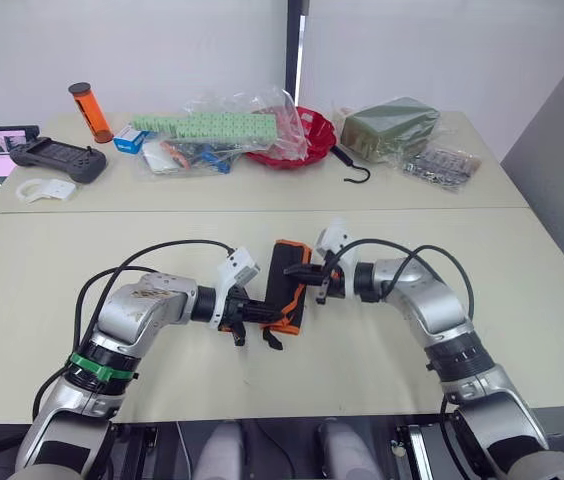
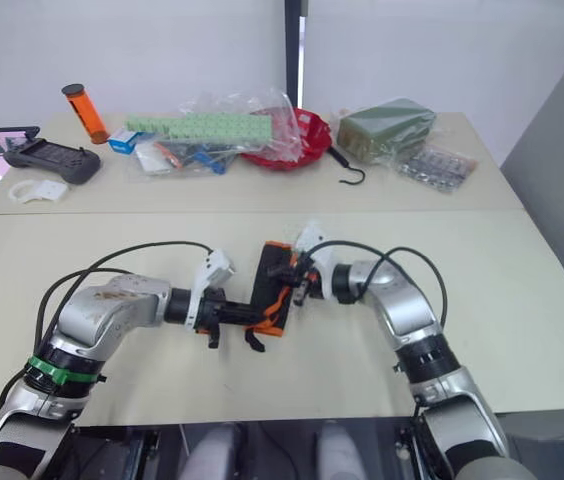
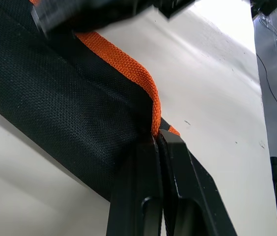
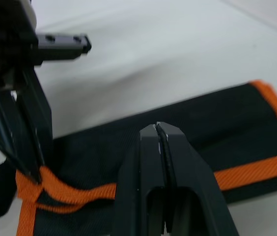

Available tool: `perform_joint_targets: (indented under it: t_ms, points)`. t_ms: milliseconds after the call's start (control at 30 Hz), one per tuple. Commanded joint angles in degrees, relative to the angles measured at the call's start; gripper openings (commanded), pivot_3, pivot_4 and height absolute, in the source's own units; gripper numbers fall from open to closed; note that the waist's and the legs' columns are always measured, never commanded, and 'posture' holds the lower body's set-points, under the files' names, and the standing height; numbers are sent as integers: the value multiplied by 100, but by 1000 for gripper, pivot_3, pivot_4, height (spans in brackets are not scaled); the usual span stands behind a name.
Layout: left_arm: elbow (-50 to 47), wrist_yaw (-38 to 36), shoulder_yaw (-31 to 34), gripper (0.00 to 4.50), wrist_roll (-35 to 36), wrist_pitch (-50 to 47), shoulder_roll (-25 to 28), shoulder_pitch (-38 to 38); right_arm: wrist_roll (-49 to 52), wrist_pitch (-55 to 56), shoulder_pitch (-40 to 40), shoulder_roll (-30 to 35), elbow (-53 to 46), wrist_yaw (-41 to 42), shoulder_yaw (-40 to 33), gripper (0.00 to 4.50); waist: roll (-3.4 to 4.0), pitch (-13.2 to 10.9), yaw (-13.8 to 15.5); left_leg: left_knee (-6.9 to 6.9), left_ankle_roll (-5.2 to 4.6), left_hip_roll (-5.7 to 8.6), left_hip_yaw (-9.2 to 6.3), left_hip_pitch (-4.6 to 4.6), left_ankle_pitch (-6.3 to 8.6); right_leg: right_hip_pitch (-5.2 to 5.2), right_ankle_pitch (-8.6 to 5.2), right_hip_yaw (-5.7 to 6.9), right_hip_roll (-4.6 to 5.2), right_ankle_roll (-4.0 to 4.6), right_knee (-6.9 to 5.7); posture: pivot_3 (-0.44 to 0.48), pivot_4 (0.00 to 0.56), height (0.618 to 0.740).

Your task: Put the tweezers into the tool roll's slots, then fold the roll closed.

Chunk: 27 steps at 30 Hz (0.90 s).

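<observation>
tool roll (image 1: 286, 285) folded, mid-surface between both arms | left claw (image 1: 262, 315) pinched on its orange-trimmed near corner | right claw (image 4: 157, 129) clenched, empty, over the fabric | handling: soft, light, floppy; grip the stiffer trim edges, not the cloth

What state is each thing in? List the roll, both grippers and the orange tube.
Black fabric tool roll with orange trim: folded, lying flat.
Left gripper: shut on the roll's orange edge.
Right gripper: shut, empty, over the roll.
Orange cylindrical tube with black cap: upright, capped.
</observation>
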<state>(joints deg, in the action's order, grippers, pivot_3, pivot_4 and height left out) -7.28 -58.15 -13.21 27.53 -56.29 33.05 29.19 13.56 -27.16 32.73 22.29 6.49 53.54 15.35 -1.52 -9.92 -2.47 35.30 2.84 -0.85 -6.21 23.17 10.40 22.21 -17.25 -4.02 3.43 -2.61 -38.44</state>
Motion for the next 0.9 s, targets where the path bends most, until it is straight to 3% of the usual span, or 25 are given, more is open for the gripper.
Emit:
perform_joint_targets:
  t_ms: [33, 200, 400, 533, 567, 667, 900]
  points:
    - [-92, 8, -26, 28, 60, -26, 47, -73, -101, -39, -82, 97, -119, 95, 109, 0, 0, 0, -4, 0, 0, 0, 1, 0, 0, 0, 0, 0, 0, 0, 0, 0, 150, 740]
    - [-144, 6, 7, 28, 109, 49, -8, -35, -358, -71, -179, 229, -3, 202, 378, 0, 0, 1, -11, 0, 0, -1, 1, -3, 0, 0, 0, 1, -1, 0, 0, 0, 150, 740]
    - [-458, -386, 471, 1793, 754, -185, 279, 80, -589, -14, -228, 395, 174, 320, 567, 0, 0, 1, -8, 0, 0, -1, 0, -5, 0, -2, 0, 0, -1, 0, -2, 0, 150, 740]
    - [-268, -318, 811, 3163, 550, 583, 325, 93, -595, 25, -256, 396, 185, 329, 541, 0, 0, 1, 1, 1, 1, -1, 0, -8, 0, -5, 0, 1, -1, 0, -2, 0, 150, 740]
    - [-199, -260, 883, 3163, 516, 760, 262, 53, -598, 32, -264, 391, 184, 319, 538, 0, 0, 1, 3, 1, 1, -1, 1, -10, 0, -7, 0, 0, 0, 0, -1, 0, 150, 740]
    - [-110, -240, 877, 2532, 453, 1112, 136, -104, -587, 35, -290, 362, 161, 284, 527, 0, 0, 2, 4, 1, 1, -1, 1, -12, 0, -9, 0, 1, 0, 0, -1, 0, 150, 740]
    - [173, -320, 97, 106, -452, 2699, -201, -543, -522, 93, -323, 299, 68, 240, 441, 0, 1, 2, 16, 1, 1, -1, 1, -11, 0, -9, 0, 0, 0, 0, 0, 0, 150, 740]
